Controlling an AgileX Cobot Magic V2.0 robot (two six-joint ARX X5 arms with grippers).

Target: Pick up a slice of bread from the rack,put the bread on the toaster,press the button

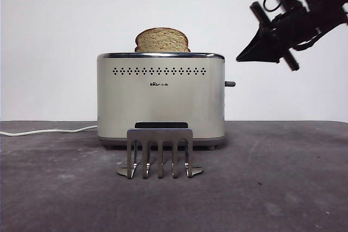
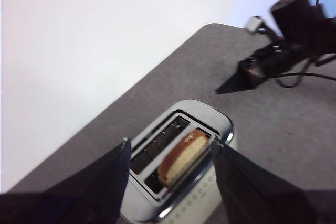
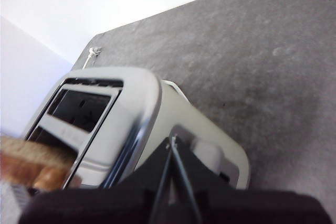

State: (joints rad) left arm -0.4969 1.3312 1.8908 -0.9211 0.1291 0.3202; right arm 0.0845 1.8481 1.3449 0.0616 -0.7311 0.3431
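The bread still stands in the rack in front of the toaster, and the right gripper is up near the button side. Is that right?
Not quite. The bread stands in the toaster's slot; the rack holds nothing, as the front view shows. The right gripper is up near the button side.

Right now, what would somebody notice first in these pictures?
The big cream toaster in the middle, with a brown slice of bread poking out of its top. A black right gripper hangs in the air above the toaster's small side button, and a little metal rack stands in front.
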